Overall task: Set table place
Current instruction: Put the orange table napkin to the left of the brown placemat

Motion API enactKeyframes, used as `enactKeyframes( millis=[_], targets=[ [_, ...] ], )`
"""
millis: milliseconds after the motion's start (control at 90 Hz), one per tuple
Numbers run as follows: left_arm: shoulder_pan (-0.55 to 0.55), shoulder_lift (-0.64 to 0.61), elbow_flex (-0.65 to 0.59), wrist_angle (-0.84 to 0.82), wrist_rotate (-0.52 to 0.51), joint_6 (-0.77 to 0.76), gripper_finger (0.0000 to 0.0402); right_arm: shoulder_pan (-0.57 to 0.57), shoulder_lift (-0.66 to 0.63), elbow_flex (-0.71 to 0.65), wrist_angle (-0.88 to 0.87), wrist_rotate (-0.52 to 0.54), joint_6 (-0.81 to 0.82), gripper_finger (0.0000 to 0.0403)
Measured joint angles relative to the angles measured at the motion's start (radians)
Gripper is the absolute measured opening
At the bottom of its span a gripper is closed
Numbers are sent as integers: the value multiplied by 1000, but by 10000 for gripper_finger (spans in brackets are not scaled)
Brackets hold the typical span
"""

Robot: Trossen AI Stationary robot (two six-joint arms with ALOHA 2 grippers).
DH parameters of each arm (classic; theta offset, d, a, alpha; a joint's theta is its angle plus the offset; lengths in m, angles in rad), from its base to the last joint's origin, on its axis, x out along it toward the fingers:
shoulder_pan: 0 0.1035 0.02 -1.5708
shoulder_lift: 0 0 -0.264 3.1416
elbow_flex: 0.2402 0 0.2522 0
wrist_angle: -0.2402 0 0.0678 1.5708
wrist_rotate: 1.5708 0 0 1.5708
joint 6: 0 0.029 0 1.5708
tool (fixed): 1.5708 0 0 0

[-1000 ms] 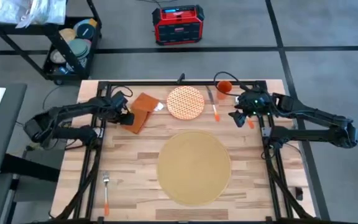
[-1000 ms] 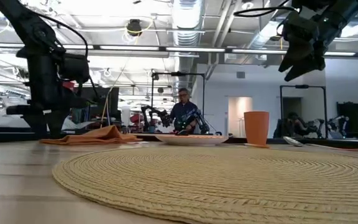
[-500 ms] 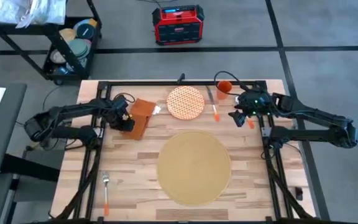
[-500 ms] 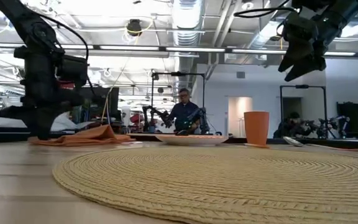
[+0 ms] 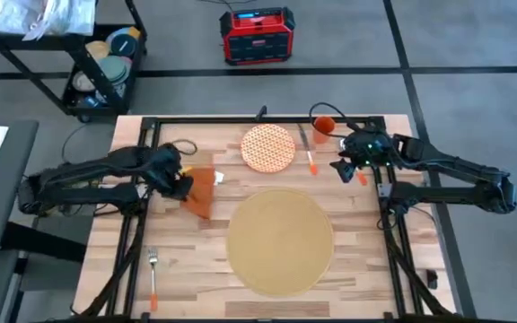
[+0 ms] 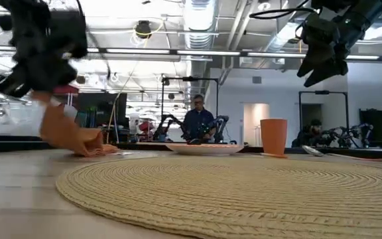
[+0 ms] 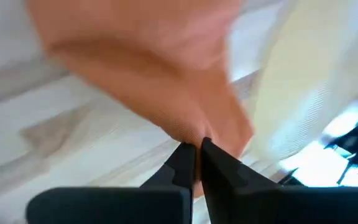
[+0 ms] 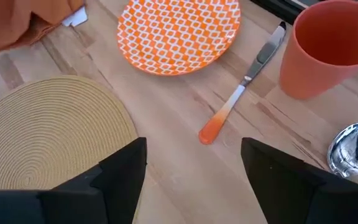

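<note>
The left pincer (image 5: 180, 186) is clenched on the napkin (image 5: 201, 191) and has dragged it off its earlier spot toward the mat (image 5: 280, 240), which lies mid-surface (image 5: 196, 260). The place setting is underway. The right pincer (image 5: 342, 168) hovers released near the knife (image 8: 240, 94).

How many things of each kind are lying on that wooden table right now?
Placemat: 1
Plate: 1
Cup: 1
Napkin: 1, pinched and partly lifted by the left gripper
Knife: 1
Spoon: 1
Fork: 1
Total: 7

The right gripper hangs open above the table, holding nothing.
</note>
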Motion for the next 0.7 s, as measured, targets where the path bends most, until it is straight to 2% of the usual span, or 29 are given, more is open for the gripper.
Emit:
enactKeyframes(
  millis=[211, 444, 556, 700],
  targets=[
    [-1, -44, 194, 15, -93, -70, 0, 0, 34, 0, -1, 0, 0, 250],
    [2, 18, 403, 9, -189, -36, 0, 1, 94, 0, -3, 0, 0, 250],
    [50, 49, 435, -40, -242, 62, 0, 1, 107, 0, -2, -1, -10, 250],
    [201, 93, 391, -88, -248, 189, 0, 1, 103, 0, 0, -25, -30, 250]
  ],
)
